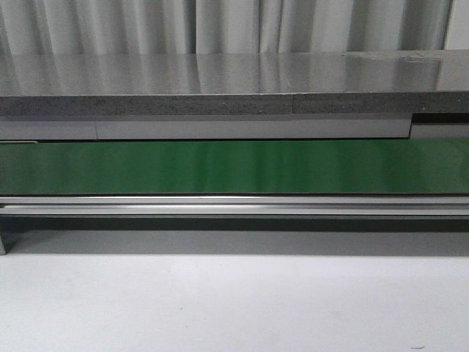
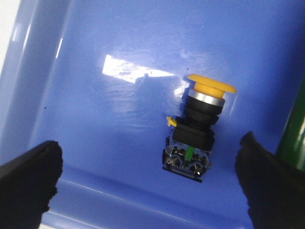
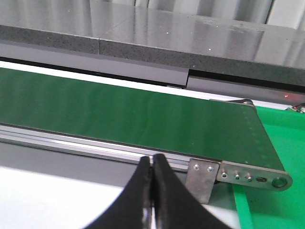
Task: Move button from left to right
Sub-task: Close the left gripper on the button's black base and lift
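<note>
The button [image 2: 196, 129] lies on its side in a blue tray [image 2: 95, 95] in the left wrist view, its yellow cap toward the far side and its black body with silvery terminals toward me. My left gripper [image 2: 150, 167] hovers above it, open wide and empty. The button lies between the two black fingers [image 2: 28, 176], nearer the right one. My right gripper [image 3: 153, 162] is shut and empty in the right wrist view, above the white table just before the green conveyor belt [image 3: 133, 112]. Neither gripper shows in the front view.
The green conveyor belt [image 1: 234, 167] runs across the front view behind a metal rail [image 1: 234, 205], with a grey stone counter [image 1: 220, 81] behind it. A green tray [image 3: 276, 143] sits past the belt's end roller in the right wrist view. White table [image 1: 234, 301] fills the foreground.
</note>
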You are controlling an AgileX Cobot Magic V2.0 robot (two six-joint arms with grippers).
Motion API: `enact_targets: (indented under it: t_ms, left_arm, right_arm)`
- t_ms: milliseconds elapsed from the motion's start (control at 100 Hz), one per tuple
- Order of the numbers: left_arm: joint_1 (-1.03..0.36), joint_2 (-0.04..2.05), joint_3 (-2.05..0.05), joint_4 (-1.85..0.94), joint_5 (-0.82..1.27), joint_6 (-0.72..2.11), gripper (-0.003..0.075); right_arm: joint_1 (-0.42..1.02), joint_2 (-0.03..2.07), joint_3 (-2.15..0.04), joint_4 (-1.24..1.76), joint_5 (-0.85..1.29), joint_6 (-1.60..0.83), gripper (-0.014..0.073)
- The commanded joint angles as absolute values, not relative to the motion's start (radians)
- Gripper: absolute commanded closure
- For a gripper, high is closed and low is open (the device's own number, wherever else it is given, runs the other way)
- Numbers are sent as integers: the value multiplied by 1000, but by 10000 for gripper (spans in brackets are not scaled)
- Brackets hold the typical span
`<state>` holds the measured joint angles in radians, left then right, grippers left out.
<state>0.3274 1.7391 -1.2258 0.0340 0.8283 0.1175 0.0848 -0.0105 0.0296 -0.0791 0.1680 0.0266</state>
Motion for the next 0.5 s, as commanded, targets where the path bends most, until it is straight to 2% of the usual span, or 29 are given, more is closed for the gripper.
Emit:
enact_targets:
  t_ms: [0, 490]
  left_arm:
    - [332, 1728, -1261, 13, 790, 128, 36]
    - [332, 1819, -1261, -40, 757, 171, 36]
  right_arm:
    - [85, -25, 30, -89, 94, 27, 662]
    - [85, -25, 30, -89, 94, 27, 662]
